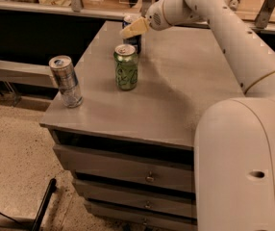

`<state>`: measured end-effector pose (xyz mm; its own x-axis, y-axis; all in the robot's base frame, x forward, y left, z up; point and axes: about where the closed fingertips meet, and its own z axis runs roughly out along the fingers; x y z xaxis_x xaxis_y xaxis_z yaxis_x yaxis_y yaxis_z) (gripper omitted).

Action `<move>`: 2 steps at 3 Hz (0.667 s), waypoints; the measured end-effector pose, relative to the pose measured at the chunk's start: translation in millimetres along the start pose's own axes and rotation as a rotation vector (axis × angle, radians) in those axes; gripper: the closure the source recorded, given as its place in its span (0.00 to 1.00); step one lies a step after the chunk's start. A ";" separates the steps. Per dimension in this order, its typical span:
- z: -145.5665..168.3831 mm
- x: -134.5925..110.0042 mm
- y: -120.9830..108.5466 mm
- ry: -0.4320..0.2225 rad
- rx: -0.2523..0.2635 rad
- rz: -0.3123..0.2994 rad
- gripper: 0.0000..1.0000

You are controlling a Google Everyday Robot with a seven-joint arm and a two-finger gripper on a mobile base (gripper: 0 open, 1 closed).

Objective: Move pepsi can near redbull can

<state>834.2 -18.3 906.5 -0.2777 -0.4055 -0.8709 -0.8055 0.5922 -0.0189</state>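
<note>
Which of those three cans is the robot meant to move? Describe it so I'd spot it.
On top of the grey cabinet stand three cans. The pepsi can is farthest back, behind the green can, with the robot's hand at its top. It is dark blue, unlike the green one or the slim silver redbull can by the front edge.
</note>
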 end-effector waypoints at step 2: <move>6.8 2.5 3.0 0.005 -0.009 0.002 0.64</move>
<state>834.6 -12.9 900.9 -0.2817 -0.4077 -0.8686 -0.8099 0.5864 -0.0126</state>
